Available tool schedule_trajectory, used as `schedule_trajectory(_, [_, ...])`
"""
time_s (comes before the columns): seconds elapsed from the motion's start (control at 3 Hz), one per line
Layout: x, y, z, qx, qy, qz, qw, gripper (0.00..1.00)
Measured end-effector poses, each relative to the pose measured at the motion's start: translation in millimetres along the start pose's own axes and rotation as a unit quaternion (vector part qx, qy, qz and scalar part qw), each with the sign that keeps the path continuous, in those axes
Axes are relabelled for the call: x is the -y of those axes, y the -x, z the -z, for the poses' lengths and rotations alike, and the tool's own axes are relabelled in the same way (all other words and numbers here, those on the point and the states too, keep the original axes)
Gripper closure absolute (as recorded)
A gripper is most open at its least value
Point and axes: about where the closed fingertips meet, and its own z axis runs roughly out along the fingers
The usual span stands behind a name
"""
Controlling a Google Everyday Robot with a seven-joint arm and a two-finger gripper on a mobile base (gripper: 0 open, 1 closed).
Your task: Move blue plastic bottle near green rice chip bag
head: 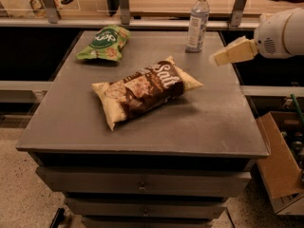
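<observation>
The blue plastic bottle (pixel 197 22) stands upright at the far right of the grey table (pixel 142 122), clear with a white cap and pale label. The green rice chip bag (pixel 104 42) lies at the far left corner, about a third of the table's width from the bottle. My gripper (pixel 219 57) reaches in from the right, above the table's right edge. Its cream fingers (pixel 233 52) point left, a short way in front and to the right of the bottle. It holds nothing.
A large brown-and-cream "Salt" bag (pixel 145 89) lies across the table's middle. A rail with metal posts (pixel 124 4) runs behind the table. An open cardboard box (pixel 282 163) sits on the floor to the right. Drawers (pixel 142 186) are below the tabletop.
</observation>
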Motion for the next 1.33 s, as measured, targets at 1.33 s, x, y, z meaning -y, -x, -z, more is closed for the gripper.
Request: schedule_trajectory(1.33, [60,21,-134,0.021,-0.026,-0.068,0.9971,0.00])
